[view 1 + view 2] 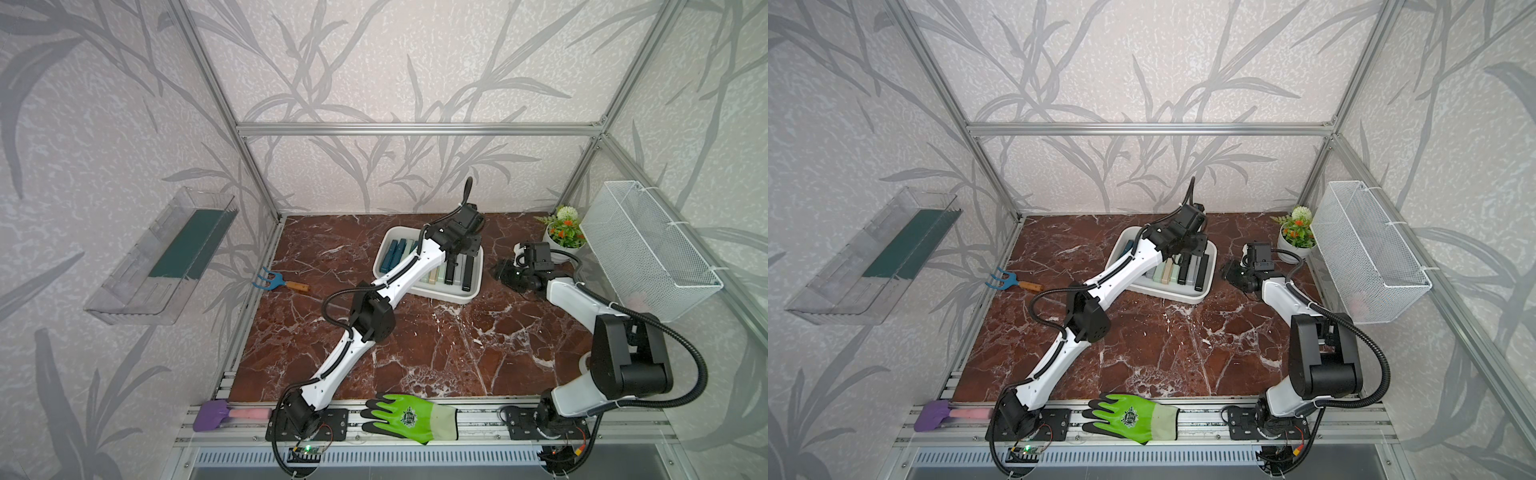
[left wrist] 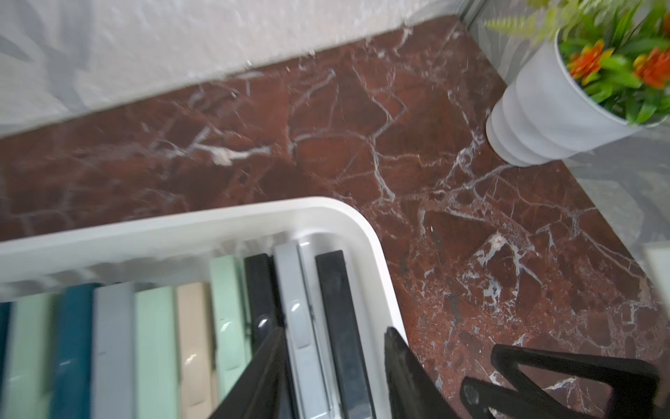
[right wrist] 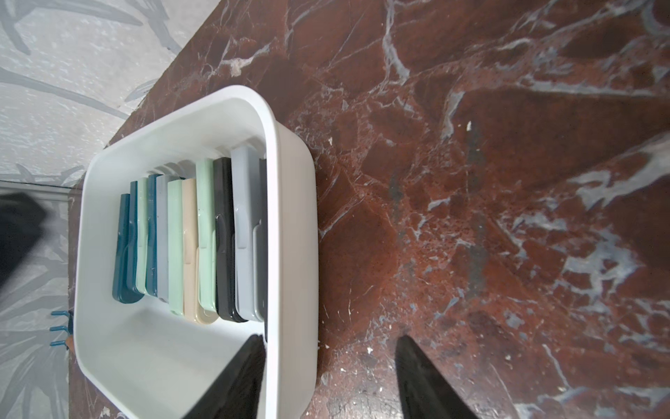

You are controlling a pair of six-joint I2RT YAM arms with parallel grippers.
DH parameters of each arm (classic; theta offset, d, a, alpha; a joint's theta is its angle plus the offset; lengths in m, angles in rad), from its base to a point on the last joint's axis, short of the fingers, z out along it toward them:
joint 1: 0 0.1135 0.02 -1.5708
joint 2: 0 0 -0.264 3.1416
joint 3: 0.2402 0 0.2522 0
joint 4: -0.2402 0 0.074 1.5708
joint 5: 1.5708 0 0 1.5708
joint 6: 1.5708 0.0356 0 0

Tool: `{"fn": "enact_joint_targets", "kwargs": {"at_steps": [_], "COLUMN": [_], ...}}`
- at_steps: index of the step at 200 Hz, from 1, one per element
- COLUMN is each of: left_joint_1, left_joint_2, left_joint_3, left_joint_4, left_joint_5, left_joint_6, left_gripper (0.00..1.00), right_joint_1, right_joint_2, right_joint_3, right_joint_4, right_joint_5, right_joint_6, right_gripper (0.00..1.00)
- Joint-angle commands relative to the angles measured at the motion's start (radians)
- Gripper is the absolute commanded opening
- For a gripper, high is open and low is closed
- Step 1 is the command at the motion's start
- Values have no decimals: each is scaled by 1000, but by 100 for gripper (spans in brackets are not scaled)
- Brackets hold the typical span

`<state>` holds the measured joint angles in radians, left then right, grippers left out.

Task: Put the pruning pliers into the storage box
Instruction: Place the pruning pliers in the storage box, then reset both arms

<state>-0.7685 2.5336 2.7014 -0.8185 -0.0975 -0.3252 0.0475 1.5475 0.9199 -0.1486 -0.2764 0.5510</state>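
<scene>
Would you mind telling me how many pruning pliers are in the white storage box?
11 pruning pliers, all in one row inside the storage box: three teal, three pale green, two grey, one beige, two black. They overlap, so another could be hidden.

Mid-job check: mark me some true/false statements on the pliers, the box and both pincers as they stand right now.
1. All visible pruning pliers lie side by side in the storage box. True.
2. The right pincer grips a plier. False: it is open and empty, beside the box.
3. The left pincer is over the box, jaws apart. True.
4. The blue rake lies in the box. False: it lies on the table, apart from the box.
</scene>
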Motion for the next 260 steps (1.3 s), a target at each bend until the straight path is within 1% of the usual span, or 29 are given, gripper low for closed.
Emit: {"fn": "enact_joint_targets", "kwargs": {"at_steps": [1, 16, 26, 34, 41, 48, 56, 67, 84, 95, 109, 122, 137, 147, 159, 183, 200, 214, 234, 251, 260], "left_joint_1": [44, 61, 74, 89, 107, 131, 164, 209, 277, 320, 388, 437, 459, 479, 488, 515, 546, 565, 569, 568, 571], "left_joint_2": [-136, -202, -270, -352, -435, -519, -610, -734, -926, -1038, -1155, -1245, -1333, -1387, -1440, -1496, -1465, -1412, -1358, -1345, -1349], "left_joint_3": [21, -44, -153, -282, -427, -580, -720, -894, -1180, -1332, -1486, -1608, -1760, -1856, -1961, -2123, -2195, -2203, -2219, -2290, -2333], "left_joint_4": [-106, -135, -110, -50, 23, 104, 182, 275, 437, 521, 578, 605, 645, 683, 752, 943, 1053, 1043, 1039, 1127, 1210], "left_joint_5": [-137, -203, -236, -246, -240, -217, -187, -167, -173, -181, -194, -206, -313, -371, -477, -599, -650, -712, -759, -756, -758], "left_joint_6": [103, 169, 199, 214, 214, 206, 187, 170, 191, 196, 162, 135, 129, 120, 89, 55, 53, 36, 42, 53, 78], "left_gripper": [46, 47, 46, 47, 47, 48, 48, 49, 50, 51, 55, 56, 56, 56, 58, 60, 60, 61, 61, 61, 61], "right_joint_1": [8, 8, 8, 8, 8, 8, 8, 8, 9, 9, 8, 6, 6, 7, 8, 8, 8, 8, 9, 11, 10], "right_joint_2": [-42, -51, -60, -66, -73, -78, -82, -84, -96, -104, -106, -106, -122, -147, -188, -293, -345, -362, -365, -355, -348], "right_joint_3": [43, 51, 55, 62, 66, 69, 76, 87, 91, 85, 81, 81, 56, 17, -54, -230, -344, -386, -428, -488, -516], "right_joint_4": [-65, -74, -78, -83, -87, -91, -99, -114, -124, -123, -130, -155, -156, -118, -39, 188, 325, 367, 393, 461, 494], "right_joint_5": [38, 49, 53, 61, 68, 80, 91, 101, 126, 153, 212, 278, 381, 439, 498, 557, 608, 639, 648, 663, 656], "right_joint_6": [-44, -53, -57, -65, -73, -80, -87, -98, -118, -138, -170, -196, -216, -229, -251, -288, -304, -314, -338, -347, -348], "right_gripper": [59, 59, 59, 59, 59, 60, 60, 60, 60, 61, 62, 64, 65, 66, 68, 71, 76, 81, 87, 88, 89]}}
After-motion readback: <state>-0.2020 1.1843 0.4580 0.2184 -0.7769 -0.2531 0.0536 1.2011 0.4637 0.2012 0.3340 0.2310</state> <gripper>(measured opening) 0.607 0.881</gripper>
